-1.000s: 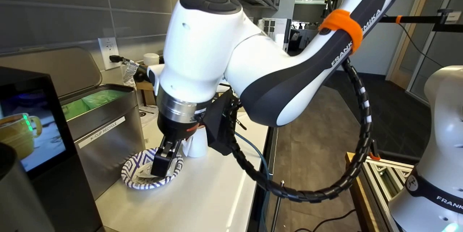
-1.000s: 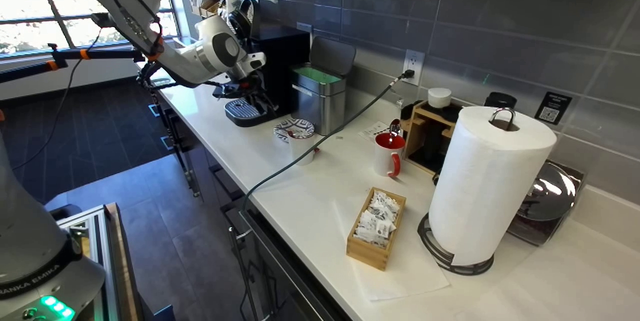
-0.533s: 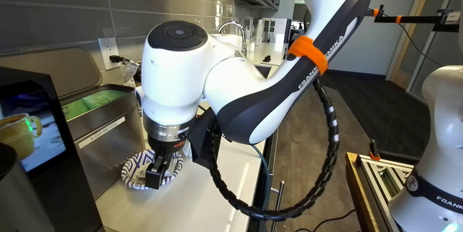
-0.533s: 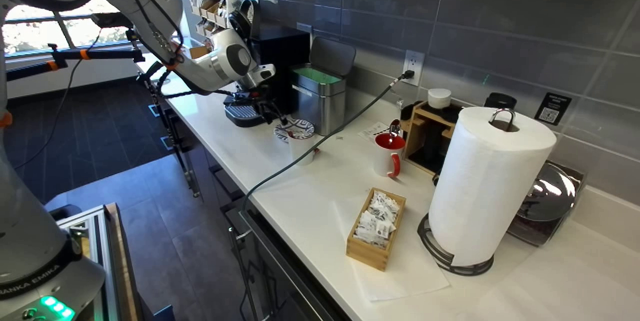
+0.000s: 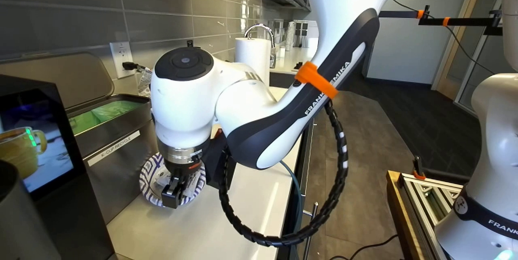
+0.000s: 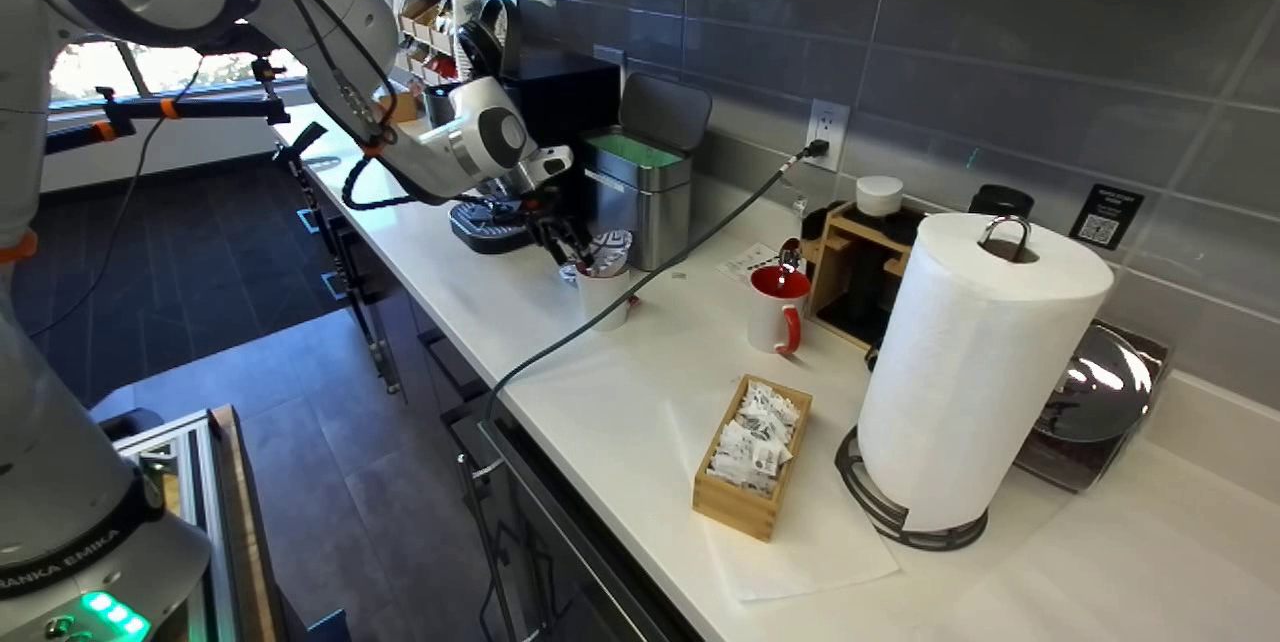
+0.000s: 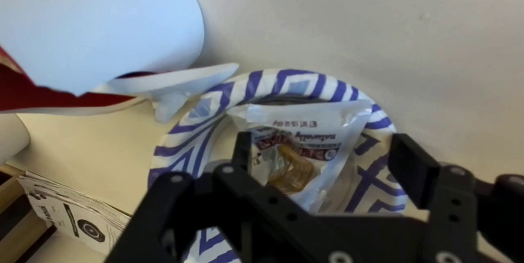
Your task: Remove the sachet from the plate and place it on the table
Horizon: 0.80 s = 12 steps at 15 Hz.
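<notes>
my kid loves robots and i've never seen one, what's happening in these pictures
The white machine is a robot arm ending in a black gripper. Both exterior views come from cameras outside the robot; the wrist view, from one on its wrist. On the counter are a patterned plate bearing a sachet, a white cup, a red-handled mug, a wooden box of packets and paper towels. The fingers stand apart, the sachet showing between them, so nothing seems held.

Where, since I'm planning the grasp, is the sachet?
In the wrist view, the sachet lies on the patterned plate, to the right of the white cup.
</notes>
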Each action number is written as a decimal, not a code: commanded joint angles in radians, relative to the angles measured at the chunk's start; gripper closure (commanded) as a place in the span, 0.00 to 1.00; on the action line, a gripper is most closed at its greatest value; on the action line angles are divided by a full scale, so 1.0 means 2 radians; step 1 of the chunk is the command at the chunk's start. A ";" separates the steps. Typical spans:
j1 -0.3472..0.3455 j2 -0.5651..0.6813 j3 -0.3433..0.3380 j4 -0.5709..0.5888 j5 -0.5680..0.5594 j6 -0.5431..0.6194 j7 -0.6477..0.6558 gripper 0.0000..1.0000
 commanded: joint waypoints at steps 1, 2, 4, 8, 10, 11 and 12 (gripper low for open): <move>0.011 0.016 -0.008 0.021 0.019 -0.019 -0.005 0.20; 0.009 0.015 -0.005 0.021 0.028 -0.021 -0.013 0.17; 0.000 0.007 0.004 0.017 0.056 -0.023 -0.037 0.14; 0.002 -0.013 -0.003 0.011 0.106 -0.029 -0.083 0.08; 0.002 -0.022 -0.007 0.010 0.122 -0.027 -0.091 0.09; 0.004 -0.024 -0.010 0.011 0.127 -0.029 -0.093 0.09; 0.003 -0.026 -0.010 0.012 0.132 -0.032 -0.098 0.10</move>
